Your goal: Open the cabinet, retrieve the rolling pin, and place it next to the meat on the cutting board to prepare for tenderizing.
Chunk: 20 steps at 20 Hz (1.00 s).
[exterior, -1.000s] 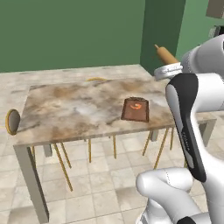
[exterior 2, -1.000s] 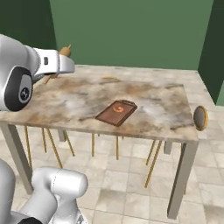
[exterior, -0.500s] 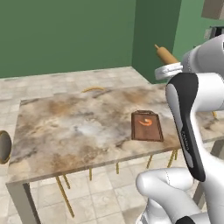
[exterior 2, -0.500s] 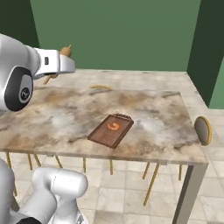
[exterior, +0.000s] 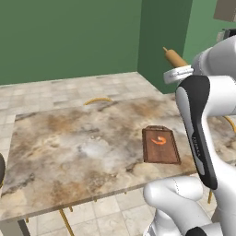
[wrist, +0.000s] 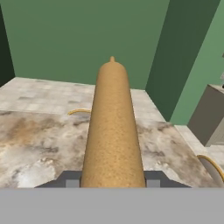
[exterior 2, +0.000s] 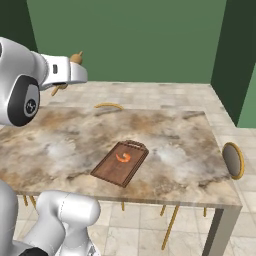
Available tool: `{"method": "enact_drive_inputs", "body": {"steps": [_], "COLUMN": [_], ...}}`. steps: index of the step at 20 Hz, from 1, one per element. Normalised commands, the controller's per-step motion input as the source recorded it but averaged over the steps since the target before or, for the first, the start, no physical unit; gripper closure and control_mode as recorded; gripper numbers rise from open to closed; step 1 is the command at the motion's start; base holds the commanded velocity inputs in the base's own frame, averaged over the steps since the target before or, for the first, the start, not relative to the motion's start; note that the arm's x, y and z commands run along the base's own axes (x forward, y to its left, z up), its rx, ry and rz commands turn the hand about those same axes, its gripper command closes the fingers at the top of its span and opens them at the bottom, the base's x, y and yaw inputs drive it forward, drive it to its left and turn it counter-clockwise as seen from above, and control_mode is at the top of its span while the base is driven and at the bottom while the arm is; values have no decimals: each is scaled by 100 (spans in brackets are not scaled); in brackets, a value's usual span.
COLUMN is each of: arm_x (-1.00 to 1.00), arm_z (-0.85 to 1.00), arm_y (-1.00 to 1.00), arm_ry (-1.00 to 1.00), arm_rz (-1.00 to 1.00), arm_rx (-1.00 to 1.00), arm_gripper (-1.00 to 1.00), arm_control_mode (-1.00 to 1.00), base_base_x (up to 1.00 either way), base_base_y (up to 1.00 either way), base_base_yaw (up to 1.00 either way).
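Your gripper (wrist: 112,183) stays clamped on the rolling pin (wrist: 113,127) while the base has moved closer to the table with the cutting board (exterior: 160,145) and meat (exterior: 159,140).

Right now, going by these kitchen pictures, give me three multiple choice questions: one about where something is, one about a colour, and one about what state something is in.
1. Where is the meat?
A. on the board
B. on the floor
C. on the bare table top

2. What colour are the walls behind the table?
A. white
B. green
C. blue

3. What is the state of the rolling pin?
A. lying on the board
B. lying on the floor
C. held up off the table between the fingers

Answers:
1 A, the orange-red piece lies on the dark brown board.
2 B, both base views show green walls.
3 C, the hand view shows the pin running out from between the fingers, above the table.
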Motion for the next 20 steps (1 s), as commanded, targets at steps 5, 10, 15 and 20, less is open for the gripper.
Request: {"method": "enact_drive_inputs", "body": {"steps": [5, 10, 15, 20], "arm_x": [0, 0, 0, 0], "arm_z": [0, 0, 0, 0], "arm_y": [0, 0, 0, 0], "arm_ry": [0, 0, 0, 0], "arm_rz": [0, 0, 0, 0], "arm_rx": [0, 0, 0, 0], "arm_gripper": [100, 100, 100, 100], "arm_control_mode": [100, 100, 100, 100], "base_base_x": [3, 0, 0, 0], "base_base_y": [2, 0, 0, 0], "base_base_yaw": [0, 0, 0, 0]}}
